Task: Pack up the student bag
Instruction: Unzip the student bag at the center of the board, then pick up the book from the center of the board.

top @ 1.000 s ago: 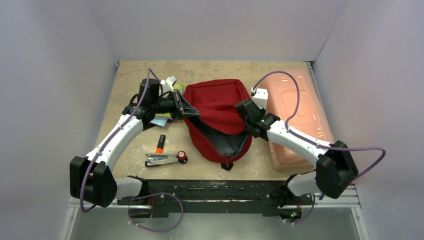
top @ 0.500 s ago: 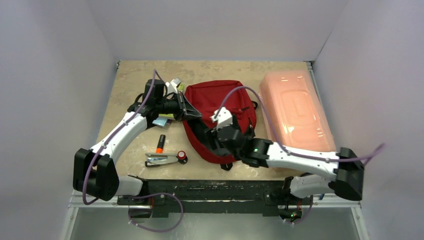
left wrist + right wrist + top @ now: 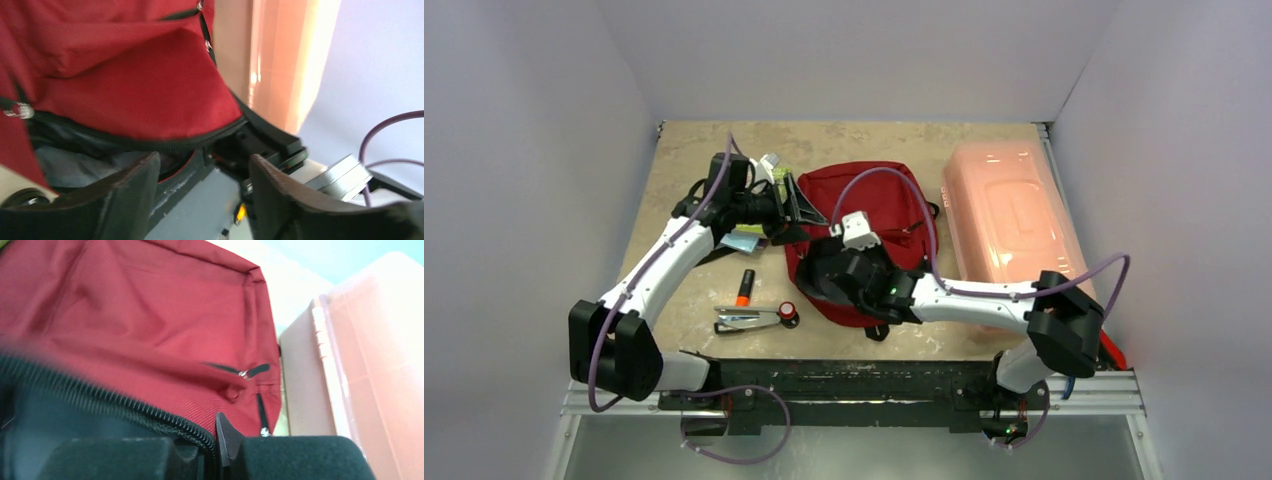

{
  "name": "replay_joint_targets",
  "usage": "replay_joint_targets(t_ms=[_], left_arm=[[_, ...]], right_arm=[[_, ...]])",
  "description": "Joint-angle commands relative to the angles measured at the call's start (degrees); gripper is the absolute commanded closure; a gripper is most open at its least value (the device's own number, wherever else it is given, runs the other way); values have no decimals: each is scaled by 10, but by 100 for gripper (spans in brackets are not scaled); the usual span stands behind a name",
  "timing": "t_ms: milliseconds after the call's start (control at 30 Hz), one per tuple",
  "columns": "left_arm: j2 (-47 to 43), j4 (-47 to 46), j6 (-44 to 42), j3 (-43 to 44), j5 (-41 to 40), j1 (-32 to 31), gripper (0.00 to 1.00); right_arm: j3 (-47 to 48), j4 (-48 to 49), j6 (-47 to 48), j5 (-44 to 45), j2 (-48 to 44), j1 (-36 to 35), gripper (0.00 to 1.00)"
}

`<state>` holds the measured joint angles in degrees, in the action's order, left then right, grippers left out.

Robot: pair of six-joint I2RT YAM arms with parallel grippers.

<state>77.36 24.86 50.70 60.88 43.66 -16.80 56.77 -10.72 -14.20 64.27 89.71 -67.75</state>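
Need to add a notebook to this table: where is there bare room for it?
Bare tabletop runs along the far edge behind the student bag and the pink box, widest at the far left corner. Crowded: left of the bag, where the left gripper, orange marker and silver stapler sit, and the bag's near side, under the right arm.
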Motion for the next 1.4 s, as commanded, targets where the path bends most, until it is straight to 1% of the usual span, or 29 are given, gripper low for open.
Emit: replay_joint_targets(t_ms=[0, 33, 67, 100, 133, 167, 200, 233, 333, 367, 433, 500, 633, 667, 767, 833, 900, 967, 1033, 1100, 1167, 1267, 1367], left_arm=[[-30, 130, -106, 67, -123, 35, 24], [-41, 155, -116, 75, -174, 42, 18], [-51, 179, -119, 82, -228, 48, 15], [-59, 202, -110, 86, -286, 54, 11], [-68, 220, -84, 84, -333, 62, 5], [-77, 221, -40, 74, -363, 72, 0], [-87, 203, 3, 49, -373, 83, 0], [-96, 165, 46, 15, -358, 95, 0], [-113, 0, 189, -106, -300, 114, 0], [-111, -50, 234, -134, -297, 114, 0], [-94, -133, 286, -161, -309, 112, 0], [-58, -173, 302, -158, -329, 110, 0], [2, -213, 320, -147, -354, 98, 0], [17, -221, 334, -151, -361, 97, 0], [51, -324, 387, -198, -397, 89, 0], [67, -340, 403, -201, -406, 82, 0], [66, -325, 392, -196, -432, 68, 0], [63, -313, 385, -197, -478, 56, 0], [63, -318, 391, -210, -497, 49, 0], [64, -355, 403, -236, -506, 46, 0], [65, -384, 419, -263, -533, 38, 0], [69, -389, 415, -271, -551, 35, 0], [60, -431, 412, -297, -587, 25, 0]], right_arm=[[-29, 59, 8, -53, -49, 60, 93], [-33, 61, 11, -62, -58, 66, 94], [-47, 78, 20, -75, -71, 69, 93], [-59, 95, 33, -90, -85, 69, 89], [-69, 104, 38, -107, -98, 70, 84], [-75, 105, 39, -122, -113, 72, 82], [-79, 105, 35, -136, -122, 73, 81], [-82, 105, 27, -145, -127, 74, 81], [-87, 119, 11, -168, -136, 74, 82], [-88, 120, 5, -173, -136, 74, 82], [-87, 118, -2, -179, -133, 74, 82], [-84, 112, -8, -182, -131, 74, 84], [-86, 109, -14, -178, -137, 74, 84], [-87, 109, -14, -179, -140, 74, 85], [-87, 109, -15, -181, -152, 74, 84], [-88, 109, -15, -184, -160, 74, 84], [-89, 97, -15, -187, -168, 74, 84], [-91, 97, -15, -188, -171, 74, 83], [-90, 98, -15, -188, -171, 74, 83], [-88, 98, -15, -190, -167, 74, 83], [-88, 97, -17, -192, -164, 74, 83], [-85, 96, -18, -196, -159, 74, 83], [-81, 88, -21, -196, -157, 74, 83]])
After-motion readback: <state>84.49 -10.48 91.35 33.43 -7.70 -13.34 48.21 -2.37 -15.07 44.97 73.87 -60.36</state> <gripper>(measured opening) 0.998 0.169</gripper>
